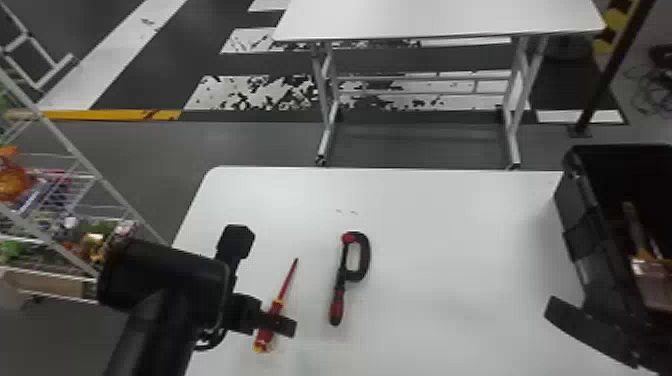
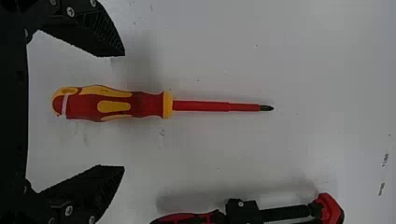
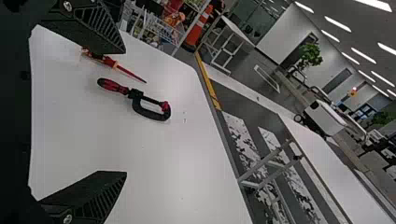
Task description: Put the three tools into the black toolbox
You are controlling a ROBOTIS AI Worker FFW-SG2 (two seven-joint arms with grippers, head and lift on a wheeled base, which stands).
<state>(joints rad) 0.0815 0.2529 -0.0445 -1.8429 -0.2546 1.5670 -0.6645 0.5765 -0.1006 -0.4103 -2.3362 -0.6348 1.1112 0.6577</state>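
Observation:
My left gripper hangs over the handle end of a red-and-yellow screwdriver on the white table. In the left wrist view, the screwdriver has its handle partly between the spread fingers of the left gripper, untouched. A black-and-red clamp lies just right of the screwdriver. At the right, my right gripper is in front of the black toolbox; inside the box is a long, thin, brownish item. The right gripper stands open, holding nothing, in its wrist view.
The white work table has its far edge beyond the tools. A second white table stands farther off across the floor. At the left is a wire rack with colourful goods, close to the left arm.

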